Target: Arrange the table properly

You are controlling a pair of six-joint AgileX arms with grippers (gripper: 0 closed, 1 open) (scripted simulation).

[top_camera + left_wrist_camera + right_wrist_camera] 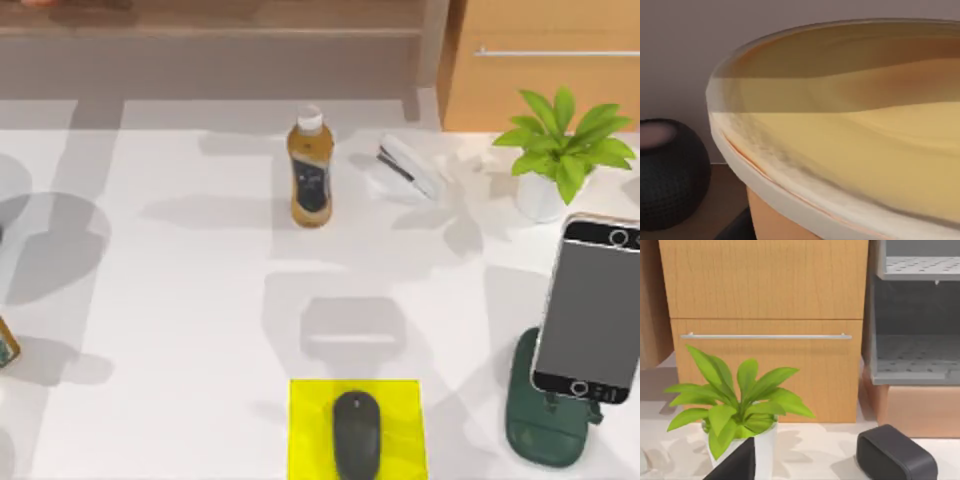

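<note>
Overhead, the white table [200,330] spans nearly the whole top view, w/ a shelf unit behind it at the far edge and a light-brown wooden cabinet [545,70] w/ a metal handle [555,52] at the far right corner.

Centre-back: a bottle of amber drink [309,168], white cap, dark label, standing upright. Just to its right lies a white stapler [408,168], angled, well apart from the bottle. Far right: a potted plant [563,150] in a white pot, green leaves spread. Near-right of that, a smartphone [590,308] leans on a dark green stand [545,425], screen grey, tilted back. Front centre: a yellow square mouse pad [358,428] at the near edge, w/ a black mouse [356,434] resting on it, roughly mid-pad. At the left edge a small bit of an amber object [6,343] pokes in; can't tell what it is.

Left wrist cam: close-up of a round pale rim over a tan/orange surface [850,135], plus a dark textured rounded object [667,172] beside it; can't ID either.

Right wrist cam: same plant [740,405] in front of the cabinet drawer [765,370] and its handle [765,336], a black rounded-box speaker [895,454] on the tabletop nearby, grey shelving [915,315] to one side.

Jaws of left and right grippers: can't tell, apart or together.
</note>
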